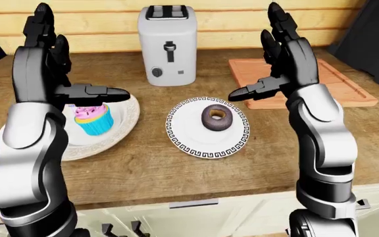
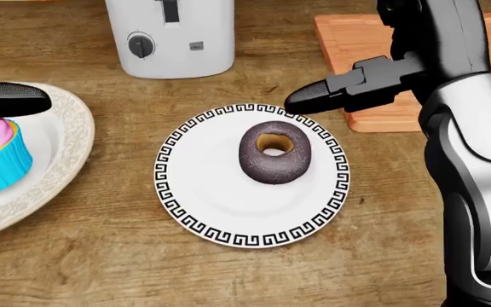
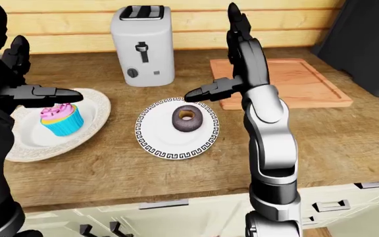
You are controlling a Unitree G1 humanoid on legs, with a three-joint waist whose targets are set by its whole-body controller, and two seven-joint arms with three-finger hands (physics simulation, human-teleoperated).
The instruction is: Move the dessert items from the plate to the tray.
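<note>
A chocolate donut (image 2: 267,167) lies on a white plate with a black key-pattern rim (image 2: 220,198) in the middle of the wooden counter. A cupcake (image 1: 93,117) with pink frosting and a blue wrapper stands on a larger white plate (image 1: 120,133) at the left. A wooden tray (image 1: 334,84) lies bare at the right. My left hand (image 1: 71,59) is raised above the cupcake plate, open and empty, with its thumb pointing right. My right hand (image 1: 268,59) is raised between the donut plate and the tray, open and empty, with its thumb pointing left over the plate's rim.
A white toaster (image 1: 168,44) stands above the donut plate, against the wood-panel wall. A dark appliance (image 3: 367,44) stands at the far right past the tray. The counter's edge with drawers below (image 3: 176,205) runs along the bottom of the eye views.
</note>
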